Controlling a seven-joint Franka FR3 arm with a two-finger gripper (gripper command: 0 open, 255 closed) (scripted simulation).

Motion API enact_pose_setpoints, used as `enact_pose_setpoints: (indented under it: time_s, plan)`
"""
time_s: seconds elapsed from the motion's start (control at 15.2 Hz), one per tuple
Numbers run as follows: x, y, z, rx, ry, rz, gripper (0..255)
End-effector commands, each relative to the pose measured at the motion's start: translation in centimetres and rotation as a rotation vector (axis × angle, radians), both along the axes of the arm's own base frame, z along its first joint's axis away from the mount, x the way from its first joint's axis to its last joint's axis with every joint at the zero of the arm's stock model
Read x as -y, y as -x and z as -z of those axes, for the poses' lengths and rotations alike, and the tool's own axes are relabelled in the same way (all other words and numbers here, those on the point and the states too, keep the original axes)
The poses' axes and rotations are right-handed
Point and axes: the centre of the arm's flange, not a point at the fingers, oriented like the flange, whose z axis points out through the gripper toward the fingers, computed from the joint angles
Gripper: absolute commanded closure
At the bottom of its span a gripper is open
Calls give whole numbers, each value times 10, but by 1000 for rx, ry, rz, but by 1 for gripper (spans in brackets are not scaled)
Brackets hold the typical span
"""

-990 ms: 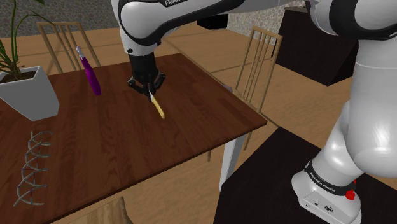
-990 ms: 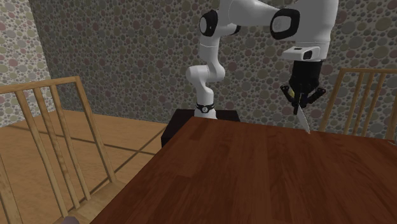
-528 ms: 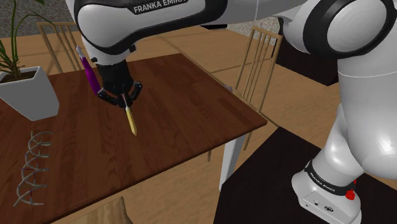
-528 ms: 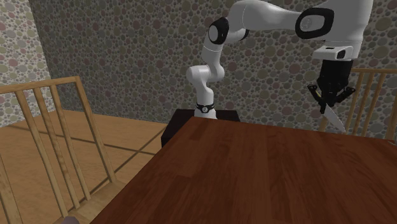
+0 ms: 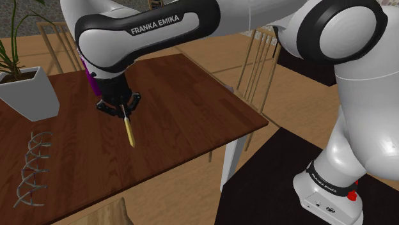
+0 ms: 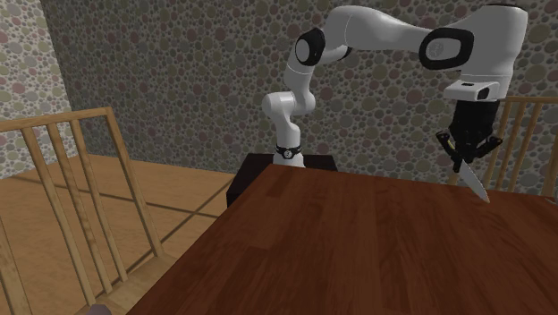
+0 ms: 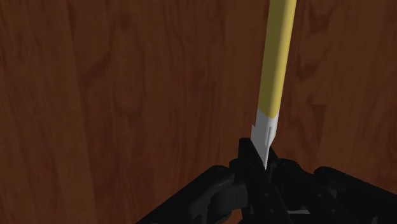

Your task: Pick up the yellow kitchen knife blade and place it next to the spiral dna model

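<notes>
The all-black two-finger gripper clamps the slim yellow knife point-down over the dark wooden table, so pickup's done, with placement beside the grey spiral DNA model left.

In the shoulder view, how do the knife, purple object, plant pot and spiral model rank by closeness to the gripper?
1. Knife: clasped in the gripper.
2. Purple object: just up-left of it.
3. Pot and spiral model, at the view's left: too close to call.

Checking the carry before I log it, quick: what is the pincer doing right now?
Pincer: shut on the yellow knife, clasped at its pale end.
</notes>
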Motion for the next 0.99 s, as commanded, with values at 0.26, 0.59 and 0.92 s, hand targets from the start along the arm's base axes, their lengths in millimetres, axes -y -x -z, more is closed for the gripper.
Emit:
enact_pose_setpoints:
  time_s: [0.26, 0.59, 0.92]
  plan:
    - [-1, 0, 31, 0, 0, 0, 255]
    - [-1, 0, 58, 0, 0, 0, 255]
    - [-1, 0, 84, 0, 0, 0, 255]
